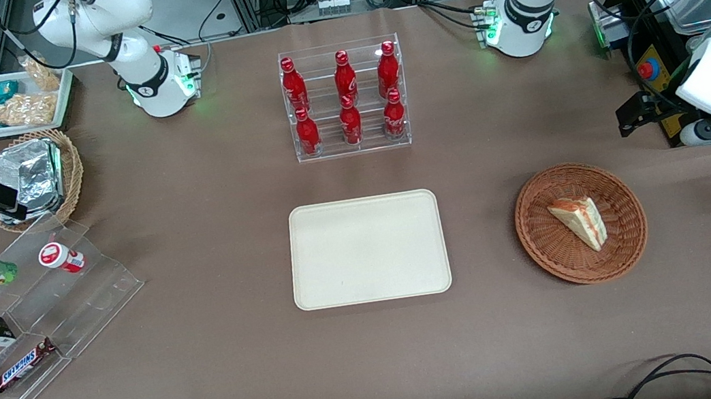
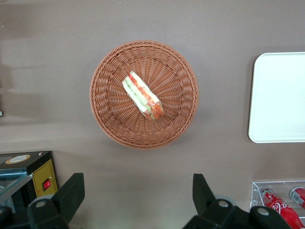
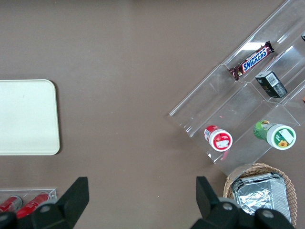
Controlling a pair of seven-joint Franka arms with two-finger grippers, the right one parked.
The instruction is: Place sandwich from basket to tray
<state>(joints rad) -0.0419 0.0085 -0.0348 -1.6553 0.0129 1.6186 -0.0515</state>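
While the round reddish-brown wicker basket [image 1: 580,222] sits on the brown table toward the working arm's end, the front view shows the small triangular sandwich of pale bread with orange-red filling [image 1: 580,222] lying inside it, near the middle. The large flat cream-coloured rectangular tray [image 1: 367,249] lies well apart from the basket, at the table's centre and bare, nearer to the camera than the clear acrylic rack of red bottles [image 1: 346,99]. The left arm's black two-finger gripper [image 1: 637,112] hangs above the table's edge, farther from the camera than the basket and holding nothing. From the left wrist view, the gripper [image 2: 138,195] hovers high with its black fingers [image 2: 71,192] spread wide apart and empty, just beside the basket [image 2: 112,126], where the sandwich [image 2: 142,95] shows its red and green layers; a corner of the tray [image 2: 279,98] is also visible. From the right wrist view, the tray [image 3: 26,117] again lies bare.
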